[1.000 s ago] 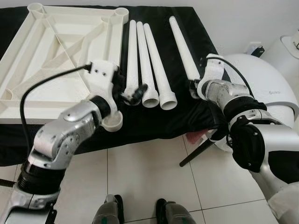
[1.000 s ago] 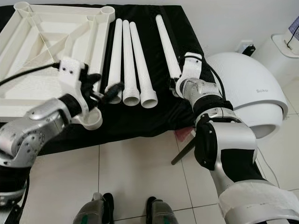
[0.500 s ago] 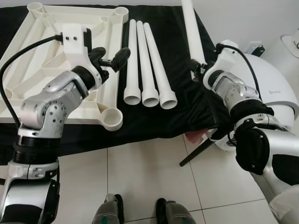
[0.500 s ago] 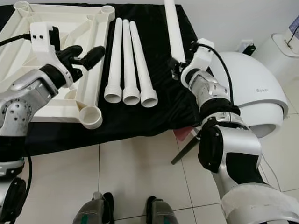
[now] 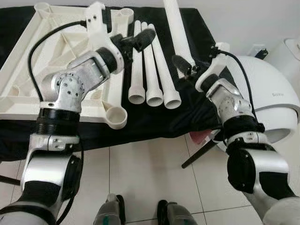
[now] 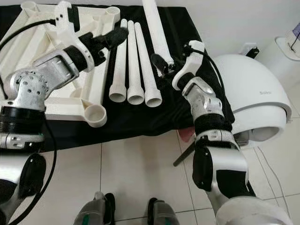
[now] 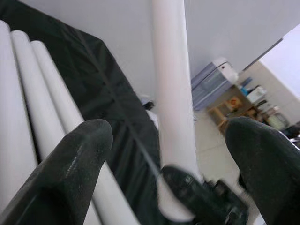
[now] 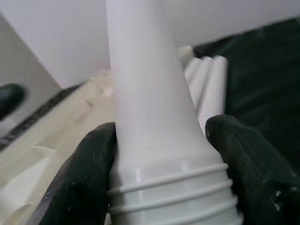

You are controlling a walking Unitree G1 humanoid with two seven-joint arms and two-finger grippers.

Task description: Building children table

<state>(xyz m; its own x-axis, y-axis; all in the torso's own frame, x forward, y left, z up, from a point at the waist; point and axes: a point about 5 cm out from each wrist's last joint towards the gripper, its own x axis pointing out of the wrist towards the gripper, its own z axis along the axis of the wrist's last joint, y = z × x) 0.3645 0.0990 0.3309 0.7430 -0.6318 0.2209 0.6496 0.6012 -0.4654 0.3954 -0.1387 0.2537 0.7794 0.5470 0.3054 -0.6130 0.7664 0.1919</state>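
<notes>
The white table top [image 5: 28, 70] lies upside down on the black cloth, with a round socket [image 5: 116, 117] at its near corner. Three white legs [image 5: 151, 65] lie side by side to its right. My right gripper [image 5: 185, 65] is shut on the threaded end of a fourth leg [image 5: 176, 26], which is lifted off the cloth and slants up and away. In the right wrist view that leg [image 8: 150, 93] sits between both fingers [image 8: 79, 183]. My left gripper [image 5: 138, 41] hovers open above the far part of the three legs, its fingers [image 7: 70, 173] wide apart, facing the lifted leg [image 7: 171, 93].
A white rounded appliance [image 5: 267, 89] stands on the floor to the right, close to my right arm. A black rod [image 5: 199, 152] and something pink [image 5: 199, 137] show under the table's right end. The cloth's front edge hangs above tiled floor [image 5: 140, 168] in front of my feet.
The right gripper has picked the fourth leg up off the cloth and swung it upward. The left gripper rose from the near ends of the three legs to above their far part.
</notes>
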